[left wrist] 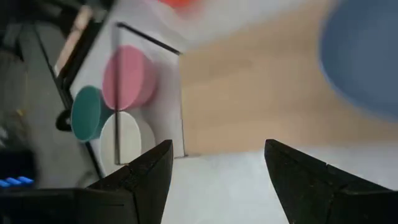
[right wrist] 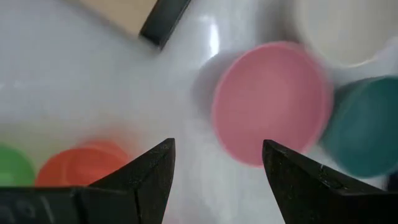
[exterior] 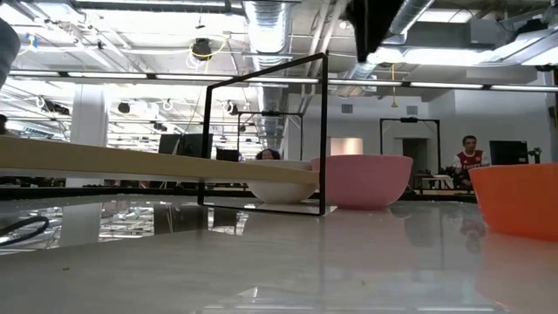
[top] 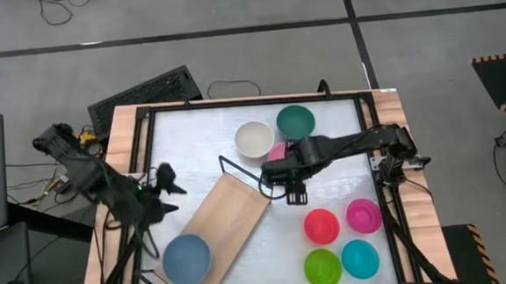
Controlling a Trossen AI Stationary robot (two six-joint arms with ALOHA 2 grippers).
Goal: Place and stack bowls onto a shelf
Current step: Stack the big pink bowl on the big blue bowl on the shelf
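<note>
right claw (top: 296, 195) — jaws spread wide, holding nothing — hangs over the white table (top: 343, 167) just off the shelf's (top: 227, 216) upper end. the pink bowl (top: 277, 151) lies just behind this claw, largely hidden under the arm in the high view; in the right wrist view it sits ahead of the open fingers (right wrist: 152, 171), untouched. beside the pink bowl and farther from the claw stand the white bowl (top: 254, 138) and the dark green bowl (top: 295, 122), the three close together. on the claw's other side, toward the table's near right corner, sit the red bowl (top: 321, 226), magenta bowl (top: 363, 215), lime bowl (top: 322, 267) and cyan bowl (top: 360, 258), grouped in a square, well apart from the shelf.

left claw (top: 164, 180) — jaws also parted and empty — waits over the table beside the shelf's long edge. the blue bowl (top: 186, 258) rests on the shelf's lower end, apart from this claw; the rest of the board is bare. in the low view the board (exterior: 131, 163) and its black wire frame (exterior: 323, 131) stand before the white and pink bowls.
</note>
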